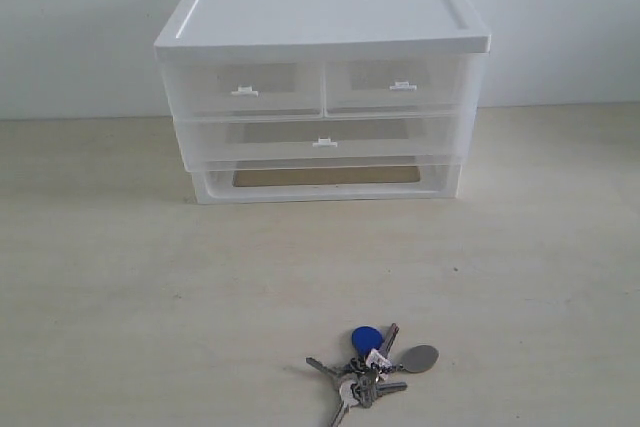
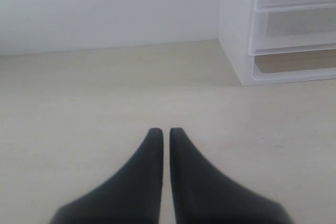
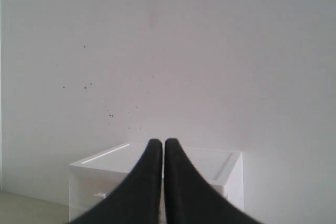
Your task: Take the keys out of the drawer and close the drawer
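The keys (image 1: 368,365) lie on the table near its front edge, a silver bunch with a round blue fob and a grey oval tag. Behind them stands the white drawer unit, and its wide translucent drawer (image 1: 320,137) with the small white tab handle sits pushed in flush. Neither gripper shows in the exterior view. My left gripper (image 2: 164,131) is shut and empty above bare table, with the unit's drawer (image 2: 294,30) off to one side. My right gripper (image 3: 160,143) is shut and empty, raised in front of the unit's top.
Two half-width drawers (image 1: 250,89) sit above the wide one, under a white lid (image 1: 320,9). An open-fronted frosted base frame (image 1: 325,179) lies below it. A pale wall stands behind the unit, and a light tabletop (image 1: 120,277) spreads around it.
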You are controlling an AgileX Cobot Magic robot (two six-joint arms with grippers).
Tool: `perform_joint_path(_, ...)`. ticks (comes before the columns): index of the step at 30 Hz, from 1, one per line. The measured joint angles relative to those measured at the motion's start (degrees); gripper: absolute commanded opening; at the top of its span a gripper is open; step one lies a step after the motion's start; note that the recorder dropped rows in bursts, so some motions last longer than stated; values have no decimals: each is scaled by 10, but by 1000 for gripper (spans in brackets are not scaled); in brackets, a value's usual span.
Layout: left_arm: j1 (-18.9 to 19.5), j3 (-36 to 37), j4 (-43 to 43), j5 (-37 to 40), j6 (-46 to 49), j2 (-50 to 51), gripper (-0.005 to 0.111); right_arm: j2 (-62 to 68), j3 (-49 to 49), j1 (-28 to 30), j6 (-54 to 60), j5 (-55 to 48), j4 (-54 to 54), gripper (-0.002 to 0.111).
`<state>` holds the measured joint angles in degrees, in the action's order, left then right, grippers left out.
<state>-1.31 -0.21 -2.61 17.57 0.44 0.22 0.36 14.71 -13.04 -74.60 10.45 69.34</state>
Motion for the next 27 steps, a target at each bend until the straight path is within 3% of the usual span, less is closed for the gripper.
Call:
perform_joint_path(10, 0, 0, 0, 0, 0, 0, 4, 0, 0, 0, 0, 9, -2, 0)
perform_joint_path(14, 0, 0, 0, 0, 0, 0, 4, 0, 0, 0, 48, 3, -61, 0)
perform_joint_path(19, 0, 0, 0, 0, 0, 0, 4, 0, -8, 0, 302, -11, -262, 0)
perform_joint_path(27, 0, 0, 0, 0, 0, 0, 4, 0, -48, 9, 729, -15, -496, 0)
